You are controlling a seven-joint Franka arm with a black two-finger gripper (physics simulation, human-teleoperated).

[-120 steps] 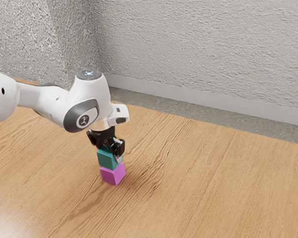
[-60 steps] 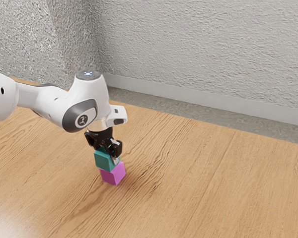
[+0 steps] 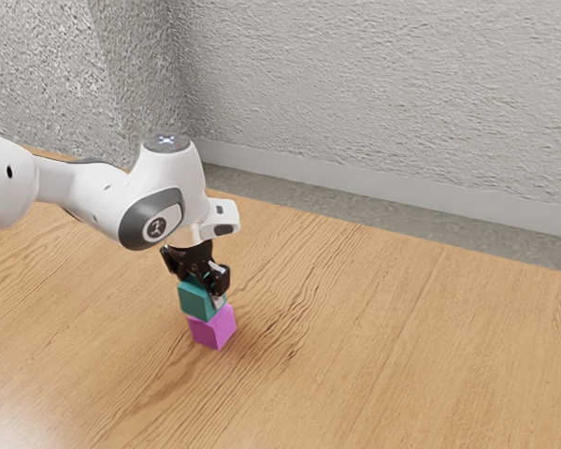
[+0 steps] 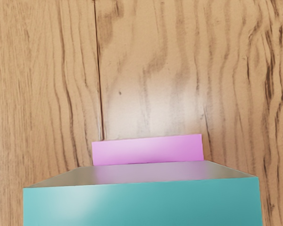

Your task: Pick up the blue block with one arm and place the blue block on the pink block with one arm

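Wooden bench (image 3: 402, 355) carries our pink block (image 3: 212, 329); the blue block (image 3: 194, 301) (teal, really) hovers just above it, clasped by our end effector (image 3: 208, 290).

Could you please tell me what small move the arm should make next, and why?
Probably keep hold, shift the block to line up over the pink one, and lower it. The blue block, teal in these renders, appears to hover just above the pink block with a small gap between them. The wrist view shows it off-centre over the pink one, and it isn't supported yet.
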